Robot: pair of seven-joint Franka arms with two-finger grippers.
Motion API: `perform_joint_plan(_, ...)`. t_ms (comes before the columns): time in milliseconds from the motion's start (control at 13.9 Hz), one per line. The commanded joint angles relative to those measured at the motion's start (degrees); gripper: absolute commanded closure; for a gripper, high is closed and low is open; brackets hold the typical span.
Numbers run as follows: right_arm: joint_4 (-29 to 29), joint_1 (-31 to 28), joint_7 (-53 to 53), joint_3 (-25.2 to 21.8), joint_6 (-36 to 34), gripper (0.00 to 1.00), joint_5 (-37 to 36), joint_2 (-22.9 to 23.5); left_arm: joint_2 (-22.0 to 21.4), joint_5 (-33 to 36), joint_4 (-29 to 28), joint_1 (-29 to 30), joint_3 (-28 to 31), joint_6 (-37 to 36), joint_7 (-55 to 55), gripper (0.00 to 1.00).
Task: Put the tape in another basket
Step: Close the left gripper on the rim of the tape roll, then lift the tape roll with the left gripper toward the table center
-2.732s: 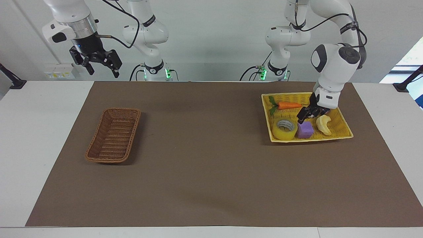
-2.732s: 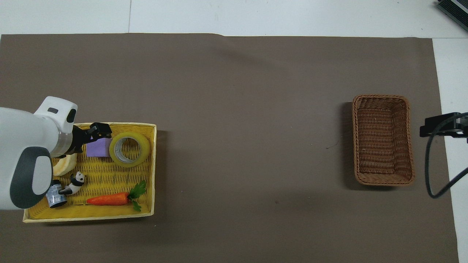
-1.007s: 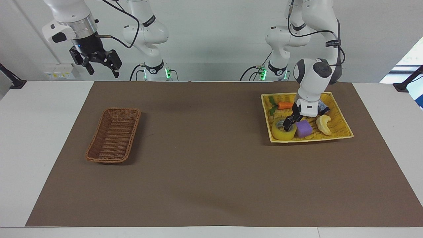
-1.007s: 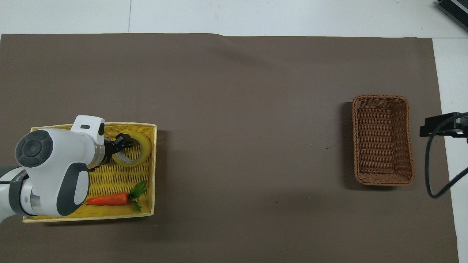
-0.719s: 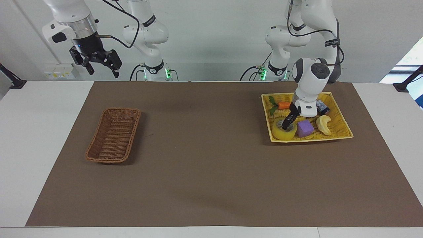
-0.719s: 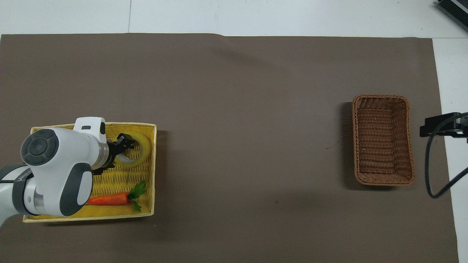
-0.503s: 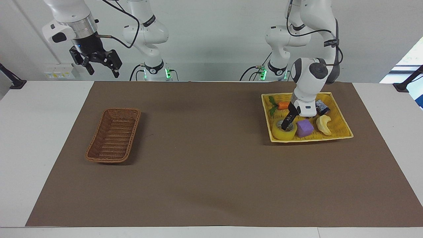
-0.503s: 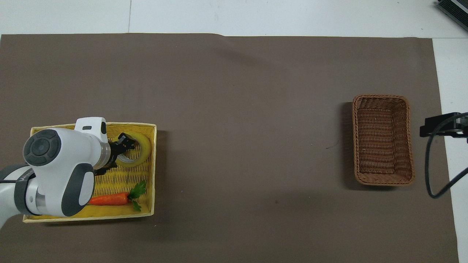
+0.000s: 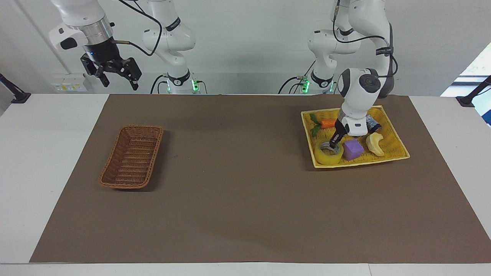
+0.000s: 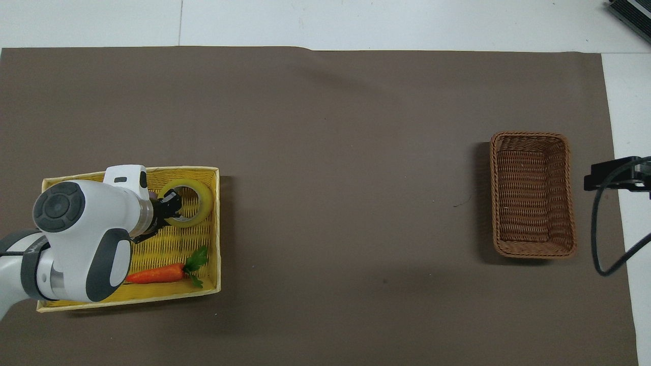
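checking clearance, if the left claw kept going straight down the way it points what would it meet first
The left claw points steeply down, shut on the tape roll's wall. Straight on, it would likely meet the yellow woven tray's floor inside the roll's core, though depth there is unclear.
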Motion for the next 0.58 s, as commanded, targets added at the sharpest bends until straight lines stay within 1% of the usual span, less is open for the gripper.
perform_joint_plan(0, -0.3, -0.7, 0.3, 0.3, -0.5, 0.0, 1.1, -0.5, 0.5, -0.9, 3.7, -0.4, 0.4, -2.4, 1.3, 1.0)
perform_joint_plan(288, -0.3, -0.7, 0.3, 0.3, -0.5, 0.0, 1.1, -0.5, 0.7, -0.9, 12.4, 0.2, 0.4, -12.6, 4.2, 1.0)
perform_joint_plan(503, -0.3, -0.7, 0.3, 0.3, -0.5, 0.0, 1.1, -0.5, 0.0, -0.9, 15.4, 0.9, 0.5, -17.2, 11.0, 1.0)
